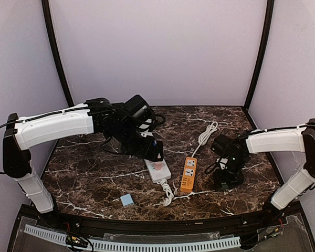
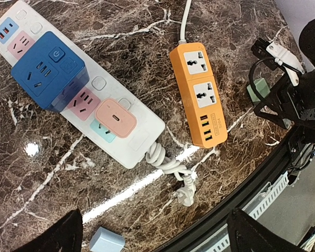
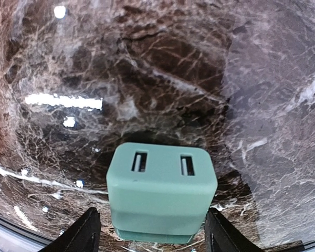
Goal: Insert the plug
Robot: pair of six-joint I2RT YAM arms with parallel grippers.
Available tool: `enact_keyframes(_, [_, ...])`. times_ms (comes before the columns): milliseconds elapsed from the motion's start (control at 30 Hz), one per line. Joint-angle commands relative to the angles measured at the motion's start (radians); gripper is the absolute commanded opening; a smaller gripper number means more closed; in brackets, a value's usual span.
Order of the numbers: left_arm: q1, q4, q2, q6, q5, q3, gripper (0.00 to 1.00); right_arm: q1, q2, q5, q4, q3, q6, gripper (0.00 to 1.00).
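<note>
Green plug [image 3: 161, 194] within right gripper [image 3: 152, 223], left gripper [image 2: 155, 223] spread above white strip [image 2: 142, 137]

On the table [image 1: 94, 178], the long power strip [image 1: 157, 170] lies left of the short power strip [image 1: 188, 175], the two close together and apart. A cube adapter [image 2: 47, 71] sits on the long strip toward its far end, and a flat charger [image 2: 115, 118] sits on it nearer the front. The coiled cord [image 2: 173, 168] lies at that strip's near end. A small block [image 1: 127, 199] lies left of the coil, near the front edge. Right of the short strip, the plug [image 3: 160, 191] stands between the fingers of the right claw [image 3: 152, 231]. The left claw [image 1: 152, 149] hangs above the long strip's nearer part.
</note>
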Motion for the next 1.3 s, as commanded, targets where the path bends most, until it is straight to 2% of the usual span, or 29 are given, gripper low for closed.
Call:
enact_keyframes(0, [0.006, 0.009, -0.048, 0.028, 0.014, -0.022, 0.96, 0.012, -0.022, 0.039, 0.039, -0.005, 0.036, 0.66])
enact_keyframes(200, [0.016, 0.013, -0.052, 0.054, 0.037, -0.027, 0.95, 0.035, -0.056, 0.068, 0.140, -0.070, 0.075, 0.58])
enact_keyframes(367, [0.035, 0.005, -0.044, 0.088, 0.049, -0.004, 0.95, 0.073, -0.123, 0.153, 0.173, -0.131, 0.159, 0.58])
enact_keyframes(567, [0.055, -0.024, -0.007, 0.131, 0.068, 0.051, 0.95, 0.096, -0.204, 0.173, 0.245, -0.245, 0.241, 0.57])
enact_keyframes(967, [0.074, -0.031, 0.035, 0.156, 0.106, 0.096, 0.95, 0.101, -0.227, 0.215, 0.327, -0.301, 0.268, 0.53])
enact_keyframes(1067, [0.074, -0.034, 0.037, 0.153, 0.108, 0.099, 0.95, 0.101, -0.223, 0.211, 0.334, -0.300, 0.269, 0.49])
enact_keyframes(1267, [0.076, -0.029, 0.027, 0.148, 0.119, 0.081, 0.95, 0.105, -0.211, 0.199, 0.347, -0.295, 0.268, 0.36])
